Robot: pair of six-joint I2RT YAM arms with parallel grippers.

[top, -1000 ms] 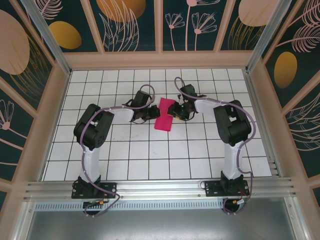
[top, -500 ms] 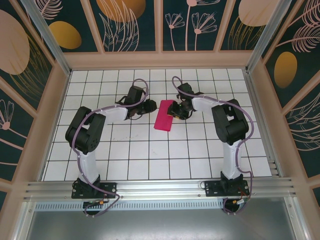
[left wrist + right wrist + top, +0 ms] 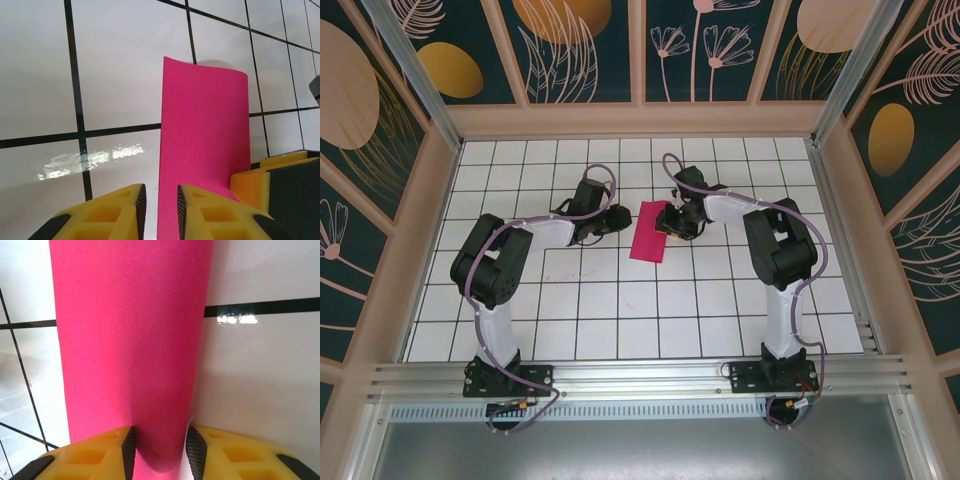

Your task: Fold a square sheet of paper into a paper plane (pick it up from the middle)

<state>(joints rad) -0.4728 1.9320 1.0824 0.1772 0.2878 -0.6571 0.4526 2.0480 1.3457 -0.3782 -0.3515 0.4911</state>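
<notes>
Right pincer (image 3: 160, 452) part-closed, pinching the raised edge of folded magenta-pink paper sheet (image 3: 132, 340). Left pincer (image 3: 160, 210) slightly open, paper edge in the gap, unclamped, over white gridded table (image 3: 120, 75).

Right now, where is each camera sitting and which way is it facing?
Top external: above and behind the arms, looking down on the tiled table; both arms, left hand, right hand show.
Left wrist: on the left arm, facing the pink sheet; yellow fingers at bottom.
Right wrist: on the right arm, facing the sheet; yellow fingers flank it.
Shared: the pink sheet.
</notes>
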